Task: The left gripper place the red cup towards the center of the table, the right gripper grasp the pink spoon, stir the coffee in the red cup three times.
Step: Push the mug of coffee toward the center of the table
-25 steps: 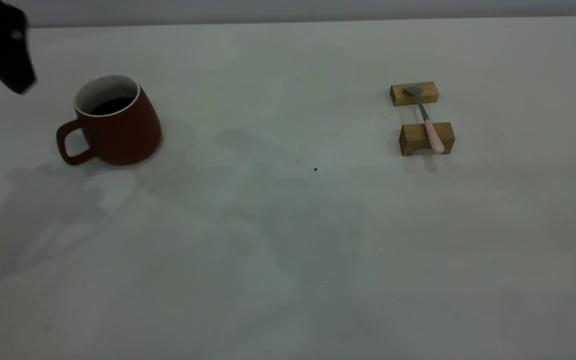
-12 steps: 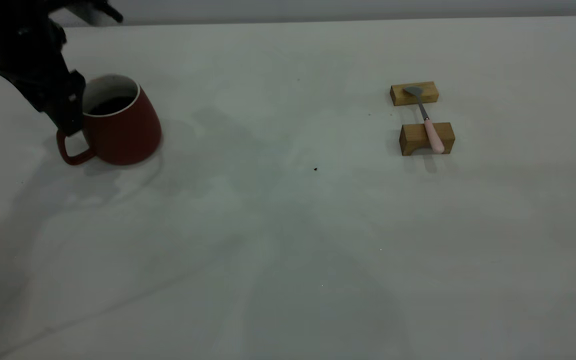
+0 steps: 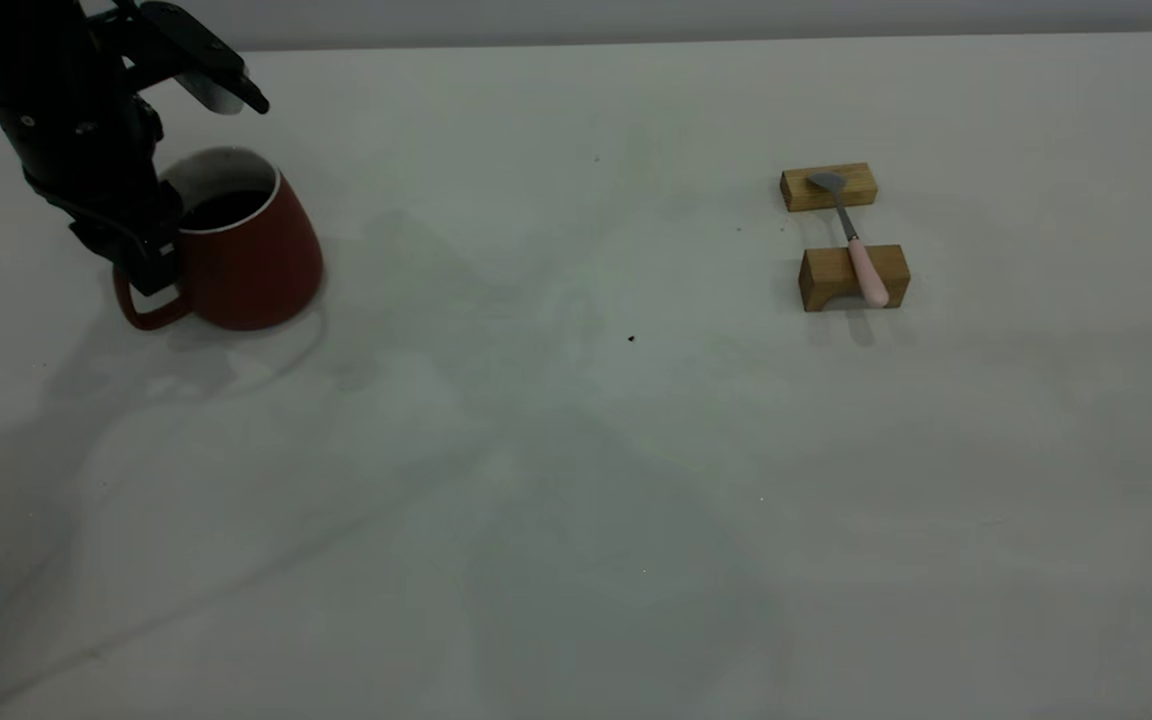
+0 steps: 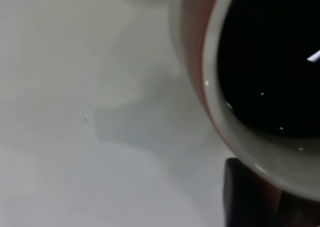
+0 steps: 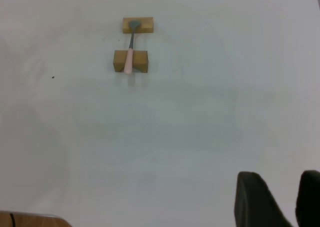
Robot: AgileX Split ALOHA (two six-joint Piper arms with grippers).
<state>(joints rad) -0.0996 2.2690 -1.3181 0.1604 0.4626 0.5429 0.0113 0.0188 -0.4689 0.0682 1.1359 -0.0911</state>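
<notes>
The left gripper (image 3: 198,170) is closing its black fingers at the red cup (image 3: 246,255), one finger (image 3: 151,255) reaching down on each side of the loop handle, while the glossy coffee (image 4: 272,57) is sitting dark beside them.

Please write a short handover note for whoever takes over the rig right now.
Left gripper: closing, straddling the handle of the red cup, both fingers outside the cup and below the rim; not closed.
Right gripper: far from the pink spoon, holding nothing; fingers apart.
Red cup, with coffee, sits at the table's left side.
Spoon bridges two wooden blocks.
Done: nothing yet.
Left: grasp and centre the cup, pick up the spoon, stir three times.
</notes>
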